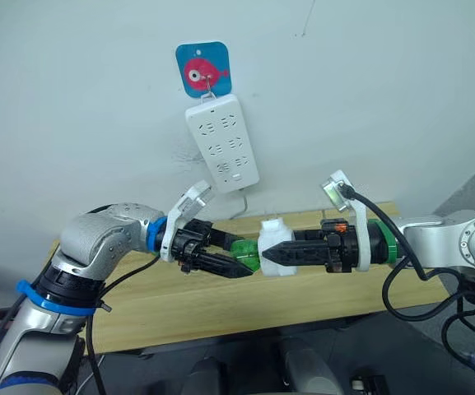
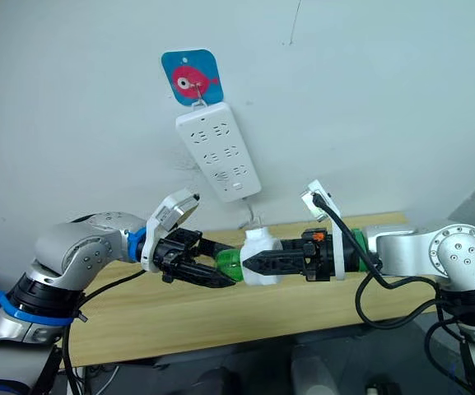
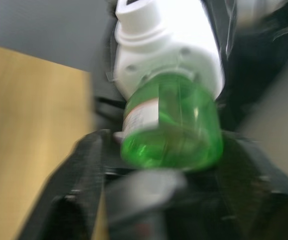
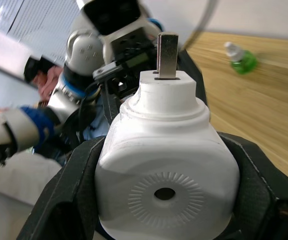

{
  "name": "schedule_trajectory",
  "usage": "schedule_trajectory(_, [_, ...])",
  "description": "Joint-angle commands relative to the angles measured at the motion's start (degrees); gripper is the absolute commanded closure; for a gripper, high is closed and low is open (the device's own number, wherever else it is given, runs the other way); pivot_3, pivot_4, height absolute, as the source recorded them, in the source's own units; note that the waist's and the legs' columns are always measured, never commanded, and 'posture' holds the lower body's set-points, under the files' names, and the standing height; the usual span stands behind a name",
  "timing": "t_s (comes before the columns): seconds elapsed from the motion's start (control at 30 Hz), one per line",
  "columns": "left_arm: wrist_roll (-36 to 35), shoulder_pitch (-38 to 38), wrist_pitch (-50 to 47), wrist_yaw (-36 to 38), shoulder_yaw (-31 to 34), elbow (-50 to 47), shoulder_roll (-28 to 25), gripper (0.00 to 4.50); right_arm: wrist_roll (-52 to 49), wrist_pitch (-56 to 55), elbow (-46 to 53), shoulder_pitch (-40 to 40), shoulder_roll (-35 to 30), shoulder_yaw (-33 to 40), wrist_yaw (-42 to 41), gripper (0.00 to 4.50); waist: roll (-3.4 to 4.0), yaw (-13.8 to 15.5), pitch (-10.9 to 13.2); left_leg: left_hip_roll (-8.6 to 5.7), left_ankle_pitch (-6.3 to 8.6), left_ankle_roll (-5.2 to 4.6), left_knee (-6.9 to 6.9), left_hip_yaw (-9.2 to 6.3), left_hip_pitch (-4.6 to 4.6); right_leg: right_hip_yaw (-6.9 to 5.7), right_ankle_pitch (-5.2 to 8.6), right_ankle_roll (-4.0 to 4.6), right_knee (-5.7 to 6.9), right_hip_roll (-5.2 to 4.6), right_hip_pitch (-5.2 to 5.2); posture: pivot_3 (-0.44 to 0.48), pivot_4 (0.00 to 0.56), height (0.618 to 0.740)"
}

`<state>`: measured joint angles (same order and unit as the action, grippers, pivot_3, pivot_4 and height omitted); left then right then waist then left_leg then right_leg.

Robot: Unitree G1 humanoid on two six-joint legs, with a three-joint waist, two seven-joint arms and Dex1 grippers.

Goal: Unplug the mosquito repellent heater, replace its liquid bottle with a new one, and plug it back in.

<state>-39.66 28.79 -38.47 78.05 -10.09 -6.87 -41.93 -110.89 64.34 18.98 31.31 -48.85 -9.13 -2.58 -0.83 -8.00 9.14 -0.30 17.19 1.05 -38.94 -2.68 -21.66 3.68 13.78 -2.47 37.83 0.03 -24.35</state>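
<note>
Heater: the mosquito repellent heater (image 1: 274, 244) is off the power strip (image 1: 222, 141) and held in the air above the bench (image 1: 221, 304), between the two arms.
Right gripper: the right gripper (image 1: 272, 254) pinches the heater's white body from both sides; a metal prong (image 4: 167, 55) sticks out free.
Bottle: a green liquid bottle (image 3: 172, 125) sits seated in the heater's underside.
Left gripper: the left gripper (image 1: 239, 259) is opening around that bottle, a finger on either side.
Spare: a second small green bottle (image 4: 241, 60) lies on the bench, well apart.
Progress: unplugging looks done; removing the seated bottle appears under way.
Left to do: fit the other bottle, then plug the heater into the strip.
</note>
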Motion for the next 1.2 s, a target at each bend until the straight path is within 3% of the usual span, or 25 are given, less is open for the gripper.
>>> schedule_trajectory(0.03, [5.91,-3.22,12.93,-1.62,3.37,0.09,1.70,0.02,-2.11,-1.53,0.34,-1.32,-0.67,3.28,-0.60,1.50,-0.02,0.13,0.01,0.00,0.00,0.00,-0.01,-0.02,-0.03,-0.02,-0.11,0.18,-0.01,-0.04,0.00,-0.167,0.131,0.740])
schedule_trajectory(0.17, [12.16,-7.92,28.58,-1.47,4.97,1.54,3.35,0.00,-2.11,-1.92,-0.19,-3.39,-0.62,4.94,-0.62,1.50,-0.02,0.21,0.01,-0.02,0.00,0.00,-0.01,0.00,-0.06,-0.01,-0.13,0.21,-0.03,-0.07,-0.01,-0.161,0.133,0.740])
schedule_trajectory(0.4, [14.48,-10.34,42.95,-5.29,6.42,0.21,10.84,0.00,-2.11,-2.99,-0.48,-6.25,1.43,6.49,0.69,1.50,-0.02,0.71,0.01,-0.05,0.00,0.00,-0.04,0.06,-0.09,0.01,-0.14,0.20,-0.05,-0.10,0.00,-0.154,0.134,0.740])
schedule_trajectory(0.73, [16.74,-10.33,48.32,-6.27,2.55,0.22,14.27,0.00,-2.11,-3.88,1.05,-6.73,3.88,6.39,3.22,1.50,-0.02,0.67,0.01,-0.04,0.00,0.00,-0.05,0.07,-0.06,0.03,-0.15,0.20,0.03,-0.07,0.02,-0.158,0.133,0.740])
schedule_trajectory(0.8, [17.04,-10.04,48.74,-6.00,1.97,0.63,14.31,0.39,-2.11,-3.84,1.21,-6.59,4.07,6.38,3.41,1.50,-0.02,0.62,0.01,-0.04,0.00,0.00,-0.05,0.08,-0.05,0.04,-0.14,0.20,0.03,-0.06,0.02,-0.158,0.133,0.740])
schedule_trajectory(1.0, [16.42,-8.45,46.19,-6.68,1.53,0.71,14.26,2.16,-2.11,-3.78,1.75,-6.29,4.23,6.18,3.71,1.50,-0.02,0.42,0.01,-0.04,0.00,0.00,-0.05,0.06,-0.05,0.02,-0.14,0.19,0.03,-0.05,0.03,-0.168,0.135,0.740])
schedule_trajectory(1.07, [15.28,-7.52,42.46,-5.79,1.39,0.07,12.94,2.17,-2.11,-3.36,2.21,-5.87,3.41,5.88,3.63,1.50,-0.03,0.29,0.01,-0.04,0.00,0.00,-0.05,0.06,-0.04,0.02,-0.14,0.19,0.03,-0.04,0.04,-0.167,0.135,0.740])
schedule_trajectory(1.2, [3.14,-2.82,7.61,-6.75,-0.32,-3.61,4.67,2.17,-0.85,-0.81,5.40,-3.98,0.07,4.10,2.00,1.50,-0.04,-0.01,0.02,-0.04,0.00,0.00,-0.06,-0.01,-0.06,-0.02,0.02,-0.08,0.05,-0.01,0.03,-0.155,0.134,0.740])
